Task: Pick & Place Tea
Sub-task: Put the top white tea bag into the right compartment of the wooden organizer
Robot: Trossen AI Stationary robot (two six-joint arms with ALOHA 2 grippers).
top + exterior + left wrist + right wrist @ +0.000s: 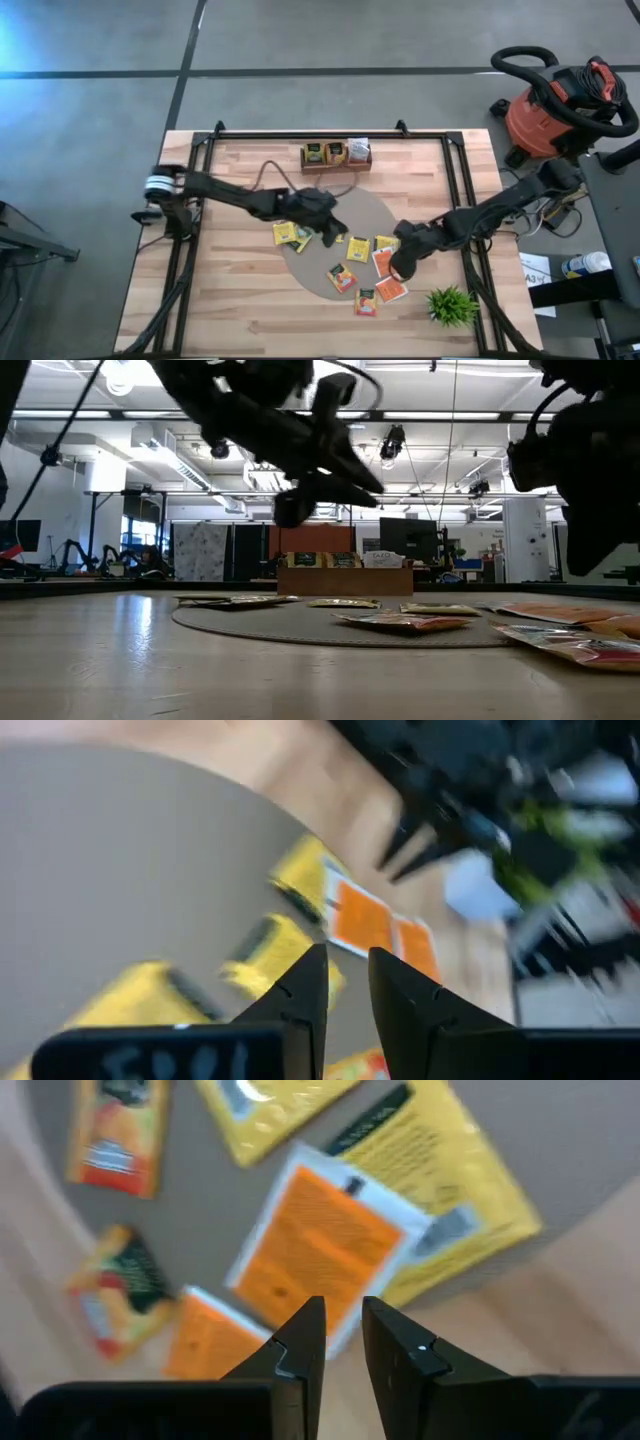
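Several tea packets, yellow and orange-red, lie flat on a round grey mat (372, 212) and on the wood beside it. My left gripper (330, 228) hovers over the mat next to two yellow packets (290, 235); its fingers (347, 952) stand narrowly open with nothing between them. My right gripper (398, 270) points down over an orange packet (320, 1240) that overlaps a yellow packet (440, 1190). It is also narrowly open (343, 1302) and holds nothing. The packets (400, 622) show lying flat in the low view.
A brown wooden tray (336, 155) holding a few packets stands at the table's far edge. A small green plant (452, 305) sits near the front right corner. A black frame (462, 190) rims the table. A red vacuum (555, 105) stands off the table, far right.
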